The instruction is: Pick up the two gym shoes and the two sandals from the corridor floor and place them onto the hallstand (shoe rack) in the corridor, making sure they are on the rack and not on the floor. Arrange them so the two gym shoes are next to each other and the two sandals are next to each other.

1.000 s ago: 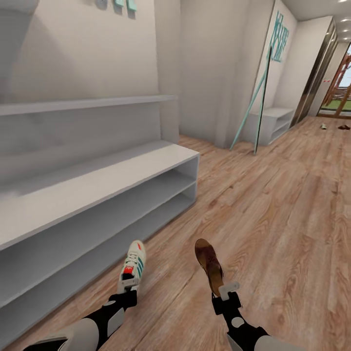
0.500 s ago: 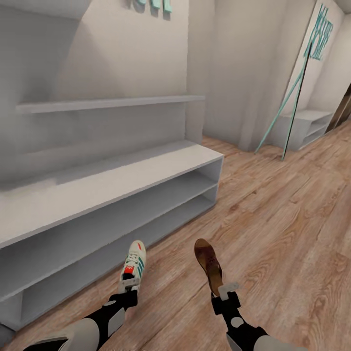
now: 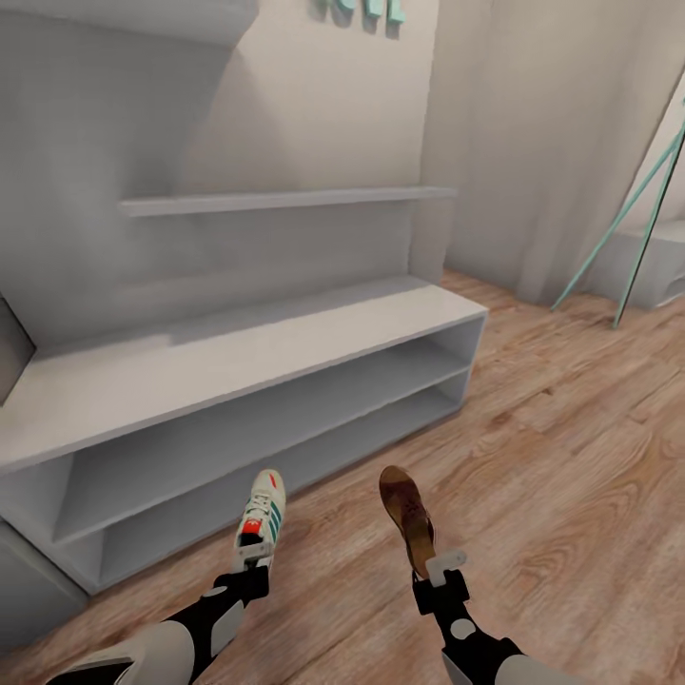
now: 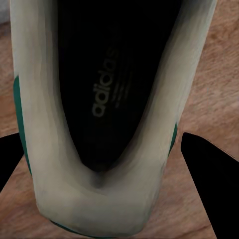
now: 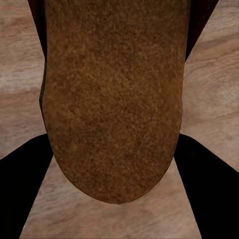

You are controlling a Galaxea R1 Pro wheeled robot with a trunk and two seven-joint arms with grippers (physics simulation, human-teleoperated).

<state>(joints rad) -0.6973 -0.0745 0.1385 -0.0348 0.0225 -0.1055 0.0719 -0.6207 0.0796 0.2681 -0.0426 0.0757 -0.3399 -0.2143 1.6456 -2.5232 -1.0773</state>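
The corridor floor (image 3: 571,457) runs beside the hallstand (image 3: 238,352), which stands ahead of both arms. The left gripper (image 3: 251,559) clamps a gym shoe (image 3: 262,518) by its heel and the right gripper (image 3: 433,568) pinches a sandal (image 3: 407,514), toes forward, seemingly ready for shelving.

Pale grey walls (image 3: 533,143); teal lettering (image 3: 362,9) up high; teal poles (image 3: 647,205) leaning.

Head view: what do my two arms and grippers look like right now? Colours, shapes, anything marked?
Both forearms are light grey shells with black joint sections toward the wrists. The left gripper and right gripper have black bodies with pale grey-white fingers. In the wrist views the fingers render as plain black wedges. No cables or markings are visible.
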